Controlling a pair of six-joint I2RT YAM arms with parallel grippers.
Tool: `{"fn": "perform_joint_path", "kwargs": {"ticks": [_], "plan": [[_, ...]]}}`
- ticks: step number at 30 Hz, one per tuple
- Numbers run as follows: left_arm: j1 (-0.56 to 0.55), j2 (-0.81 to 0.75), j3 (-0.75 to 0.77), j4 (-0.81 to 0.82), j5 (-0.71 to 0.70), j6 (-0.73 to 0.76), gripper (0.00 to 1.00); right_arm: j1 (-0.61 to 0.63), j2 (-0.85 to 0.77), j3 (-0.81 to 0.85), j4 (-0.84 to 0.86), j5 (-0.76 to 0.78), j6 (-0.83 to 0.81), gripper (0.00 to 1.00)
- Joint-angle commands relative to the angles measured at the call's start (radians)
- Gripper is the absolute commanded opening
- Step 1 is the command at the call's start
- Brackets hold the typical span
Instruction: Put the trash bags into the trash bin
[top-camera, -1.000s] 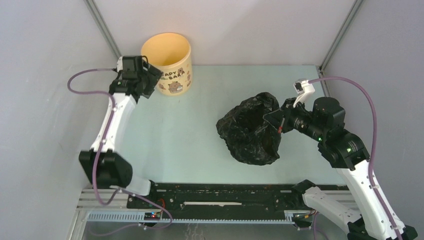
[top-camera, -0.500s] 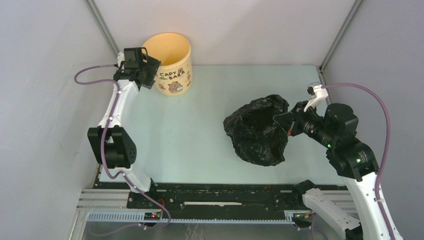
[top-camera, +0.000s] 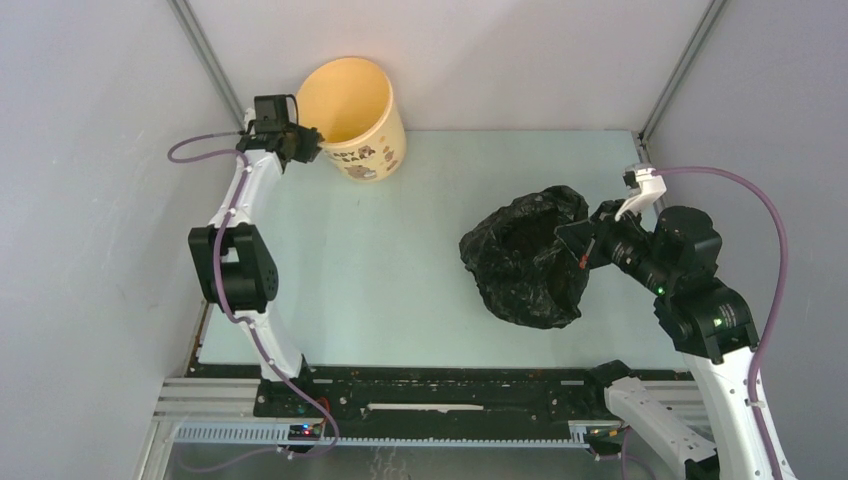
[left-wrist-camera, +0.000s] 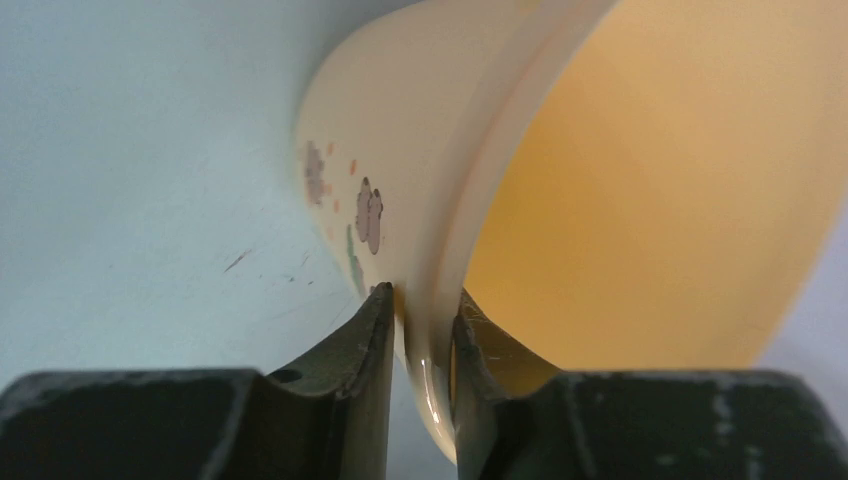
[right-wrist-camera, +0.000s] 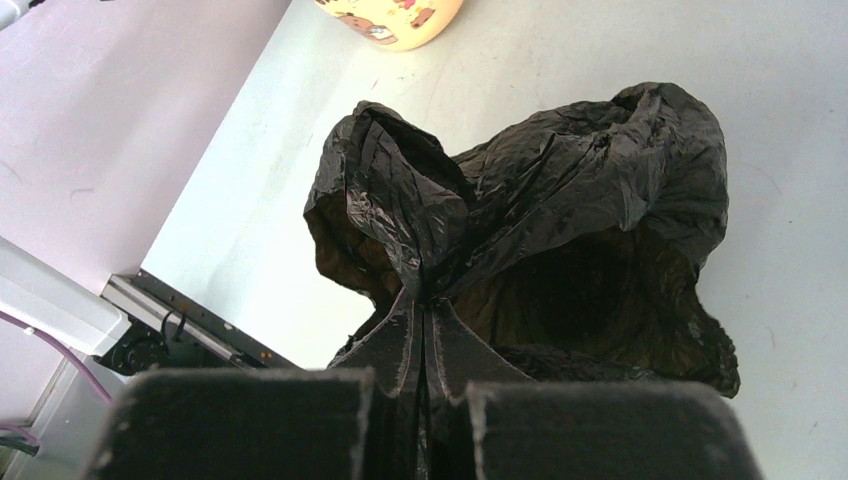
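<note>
The pale yellow trash bin (top-camera: 368, 118) stands at the back left, tipped toward the left, its open mouth facing up and left. My left gripper (top-camera: 306, 143) is shut on its near-left rim. In the left wrist view one finger sits outside the wall and one inside the trash bin (left-wrist-camera: 640, 180), left gripper (left-wrist-camera: 421, 316). The crinkled black trash bag (top-camera: 525, 265) lies bunched on the right of the table. My right gripper (top-camera: 581, 246) is shut on a fold of the trash bag (right-wrist-camera: 560, 200), right gripper (right-wrist-camera: 426, 306). The trash bin (right-wrist-camera: 395, 20) shows at the top edge there.
Grey enclosure walls stand close behind the bin and to both sides, with metal corner posts (top-camera: 205, 50). A black rail (top-camera: 440, 395) runs along the near table edge. Pale table surface (top-camera: 400, 260) stretches between bin and bag.
My left arm reached farther back and its jaws closed on the bin rim. The bin tipped left and shifted right. My right gripper drew the bag slightly right.
</note>
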Motion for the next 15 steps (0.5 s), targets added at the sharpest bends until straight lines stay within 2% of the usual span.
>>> {"fn": "perform_joint_path", "kwargs": {"ticks": [1,7,12,15], "plan": [[-0.007,-0.095,-0.004,-0.008,0.054,0.057,0.23,-0.01,-0.012,0.001,0.033,-0.01,0.009,0.0],[-0.033,-0.176,0.015,-0.122,0.077,0.165,0.15,-0.009,-0.027,0.001,0.035,-0.061,0.044,0.0],[-0.134,-0.262,0.017,-0.276,0.044,0.298,0.1,-0.011,-0.062,0.002,0.016,-0.066,0.034,0.0],[-0.213,-0.354,-0.072,-0.311,0.019,0.365,0.1,-0.013,-0.067,0.036,-0.017,-0.061,0.009,0.0]]}}
